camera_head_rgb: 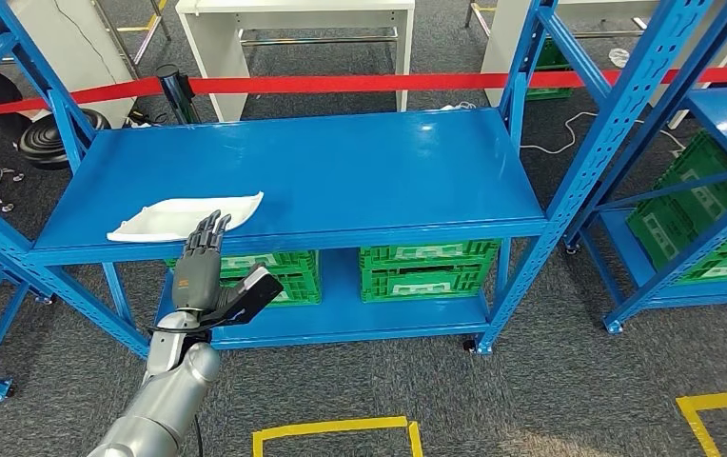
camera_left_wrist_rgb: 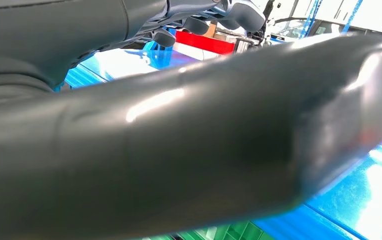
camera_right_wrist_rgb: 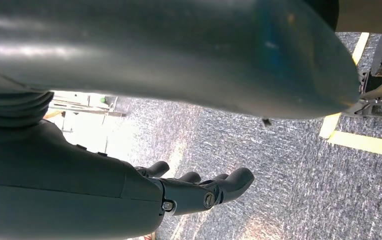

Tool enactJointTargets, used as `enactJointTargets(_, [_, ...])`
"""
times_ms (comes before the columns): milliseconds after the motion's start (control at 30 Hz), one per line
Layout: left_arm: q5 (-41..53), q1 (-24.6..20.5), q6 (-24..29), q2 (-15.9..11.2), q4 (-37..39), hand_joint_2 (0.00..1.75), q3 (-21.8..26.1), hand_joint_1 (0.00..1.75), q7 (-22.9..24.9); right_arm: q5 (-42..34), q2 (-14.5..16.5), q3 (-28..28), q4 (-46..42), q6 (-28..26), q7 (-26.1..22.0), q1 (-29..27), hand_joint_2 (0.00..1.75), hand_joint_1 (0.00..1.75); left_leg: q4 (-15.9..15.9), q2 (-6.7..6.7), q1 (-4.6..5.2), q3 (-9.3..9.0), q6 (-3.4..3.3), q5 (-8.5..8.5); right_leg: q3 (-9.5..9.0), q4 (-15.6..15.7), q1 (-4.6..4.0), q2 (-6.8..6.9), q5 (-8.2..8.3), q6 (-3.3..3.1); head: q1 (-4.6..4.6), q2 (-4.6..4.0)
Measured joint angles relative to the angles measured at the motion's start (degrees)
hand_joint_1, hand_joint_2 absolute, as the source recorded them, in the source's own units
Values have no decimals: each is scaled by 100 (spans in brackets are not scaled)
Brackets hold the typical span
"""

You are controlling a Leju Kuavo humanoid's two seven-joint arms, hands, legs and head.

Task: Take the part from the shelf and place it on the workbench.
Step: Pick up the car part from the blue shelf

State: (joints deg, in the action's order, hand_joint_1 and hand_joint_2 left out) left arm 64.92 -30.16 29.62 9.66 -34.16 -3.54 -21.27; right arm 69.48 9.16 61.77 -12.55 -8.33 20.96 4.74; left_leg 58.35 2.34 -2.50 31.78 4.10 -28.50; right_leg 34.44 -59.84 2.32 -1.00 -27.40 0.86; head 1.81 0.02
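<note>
Right now I have the left hand (camera_head_rgb: 200, 259) raised at the lower left of the head view, its fingers (camera_head_rgb: 209, 228) stretched out and slightly apart, holding nothing. The fingertips sit at the front edge of the shelf (camera_head_rgb: 341, 162), just at the near rim of the part (camera_head_rgb: 184, 216), a flat white tray-like piece lying toward the left front corner of the blue top board. Whether they touch it I can't tell from this angle.

I judge this as the reach-in step: the hand is flat and pointed forward because the part is thin and lies low, so the fingers will probably have to slide under or over its near lip before closing. The part sits close to the front edge, which keeps the reach short.

My left wrist view is mostly blocked by the grey thumb (camera_left_wrist_rgb: 189, 150), with slivers of blue board behind it, so it gives me no help on contact.

The right hand (camera_right_wrist_rgb: 179, 192) hangs low over grey carpet near a yellow floor line (camera_right_wrist_rgb: 364, 142); its fingers (camera_right_wrist_rgb: 231, 182) are loosely extended, close together, around nothing.

Green crates (camera_head_rgb: 426, 268) sit on the lower board, and red tape (camera_head_rgb: 360, 82) runs behind the shelf. I can't pick out the worktop with confidence from here.

The risk I see: pushing the light part backward instead of catching it.
</note>
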Motion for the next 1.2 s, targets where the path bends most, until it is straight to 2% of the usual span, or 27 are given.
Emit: enactJointTargets(1200, [0, 0, 0, -2, 0, 0, 0, 0, 0, 0, 0, 0, 0, 0, 0, 0, 0, 0, 0, 0, 1, 0, 0, 0, 0, 0, 0, 0, 0, 0, 0, 0])
